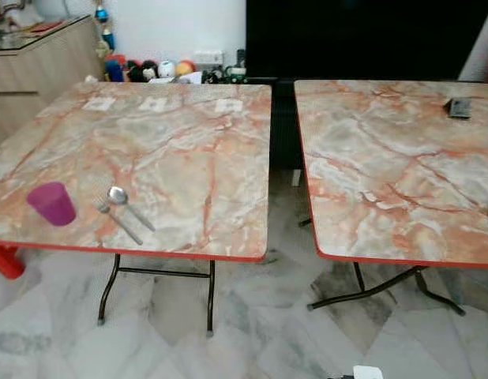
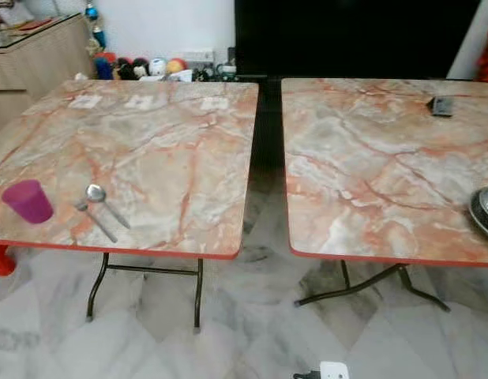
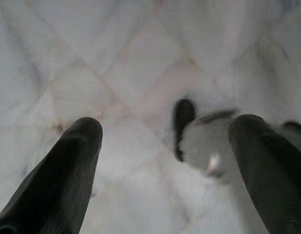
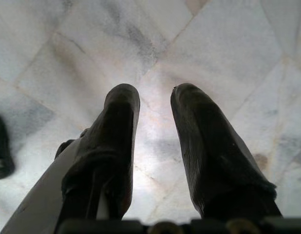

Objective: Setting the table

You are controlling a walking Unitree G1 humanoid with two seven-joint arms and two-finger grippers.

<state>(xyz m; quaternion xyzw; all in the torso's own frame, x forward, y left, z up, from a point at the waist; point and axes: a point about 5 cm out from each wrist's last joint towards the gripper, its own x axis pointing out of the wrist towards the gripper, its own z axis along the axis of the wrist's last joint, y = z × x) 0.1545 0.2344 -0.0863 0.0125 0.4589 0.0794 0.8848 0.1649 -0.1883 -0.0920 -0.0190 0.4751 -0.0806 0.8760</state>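
A purple cup [image 1: 52, 203] stands near the front left corner of the left marble-patterned table [image 1: 189, 150]. Just right of it lie a metal spoon [image 1: 129, 207] and a fork [image 1: 118, 222], side by side. A metal bowl [image 2: 486, 210] sits at the right edge of the right table [image 1: 386, 174]. Both arms hang low over the tiled floor. My left gripper [image 3: 166, 126] is open wide with nothing between its fingers. My right gripper [image 4: 155, 91] is open by a narrow gap, also holding nothing.
A floor gap separates the two red-edged folding tables. Three small white cards [image 1: 155, 103] lie along the left table's far edge. A dark flat object [image 1: 459, 107] rests far right. Toys [image 1: 149, 69], a wooden cabinet [image 1: 39, 63] and a black screen [image 1: 362, 39] line the back.
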